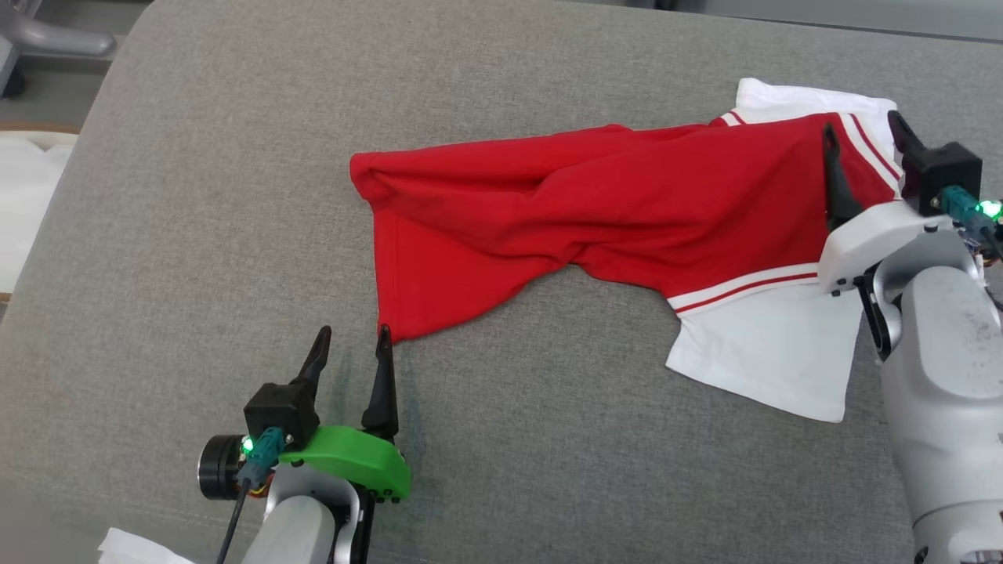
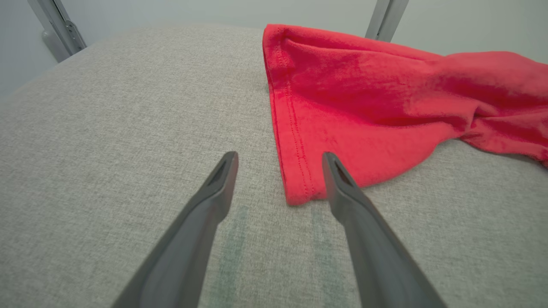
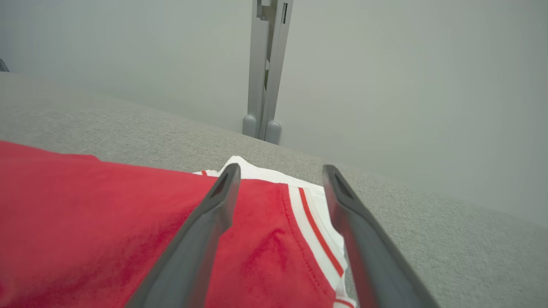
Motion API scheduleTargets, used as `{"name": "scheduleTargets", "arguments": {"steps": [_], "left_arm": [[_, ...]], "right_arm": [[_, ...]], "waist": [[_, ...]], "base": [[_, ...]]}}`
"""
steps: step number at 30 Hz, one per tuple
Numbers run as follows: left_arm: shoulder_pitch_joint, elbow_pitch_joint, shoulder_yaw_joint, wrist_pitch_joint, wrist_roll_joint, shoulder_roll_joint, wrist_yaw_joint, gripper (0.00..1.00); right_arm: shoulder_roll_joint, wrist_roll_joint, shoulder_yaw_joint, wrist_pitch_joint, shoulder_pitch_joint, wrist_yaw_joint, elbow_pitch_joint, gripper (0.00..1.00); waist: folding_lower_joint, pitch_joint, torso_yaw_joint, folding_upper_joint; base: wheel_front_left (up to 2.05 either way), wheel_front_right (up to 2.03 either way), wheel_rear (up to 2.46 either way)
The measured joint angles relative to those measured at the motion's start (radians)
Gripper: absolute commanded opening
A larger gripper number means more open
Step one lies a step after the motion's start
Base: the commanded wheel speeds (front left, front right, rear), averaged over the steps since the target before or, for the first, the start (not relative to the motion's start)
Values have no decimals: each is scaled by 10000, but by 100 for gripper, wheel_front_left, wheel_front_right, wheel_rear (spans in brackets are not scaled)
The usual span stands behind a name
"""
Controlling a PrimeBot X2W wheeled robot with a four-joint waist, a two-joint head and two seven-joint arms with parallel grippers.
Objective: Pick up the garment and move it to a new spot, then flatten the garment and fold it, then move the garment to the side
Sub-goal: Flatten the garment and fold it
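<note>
Both grippers spread wide, nothing held, and it's an easy spot to fumble

The left gripper (image 1: 353, 333) has its fingers wide apart, and the near-left hem corner of the garment (image 1: 595, 204) only just pokes in beside its right finger, so closing could slip off or catch one layer. The right gripper (image 1: 862, 125) is wide too, over the striped shoulder seam at the far right. Pinch only white sleeve there and I reckon the bunched middle stays twisted. The shirt lies stretched across the grey table top.
</note>
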Motion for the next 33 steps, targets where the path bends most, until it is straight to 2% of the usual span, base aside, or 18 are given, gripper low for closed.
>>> {"name": "scheduleTargets", "arguments": {"steps": [9, 14, 21, 26, 33], "left_arm": [[588, 309, 738, 0, 654, -6, -155, 100], [1230, 330, 1081, 2, 1011, -6, -198, 100], [2026, 86, 1475, 0, 1333, -4, -249, 100], [2462, 27, 1507, 2, 1333, -4, -247, 100], [2482, -17, 1499, 0, 1325, -4, -280, 100]], "right_arm": [[529, 1384, 679, 0, 2835, 0, -2290, 100], [658, 1969, 717, 0, 4273, 0, -2838, 100], [685, 3037, 918, -2, 5609, 0, -2976, 100], [694, 3246, 1103, -2, 6239, 0, -2924, 100], [692, 3283, 1279, -2, 6298, 0, -2880, 100]], "waist": [[0, -857, -723, 0], [0, -1446, -1108, 0], [0, -2260, -1622, 0], [0, -2666, -1916, 0], [0, -2820, -2151, 0]], "base": [[0, 0, 0], [0, 0, 0], [0, 0, 0], [0, 0, 0], [0, 0, 0]]}}
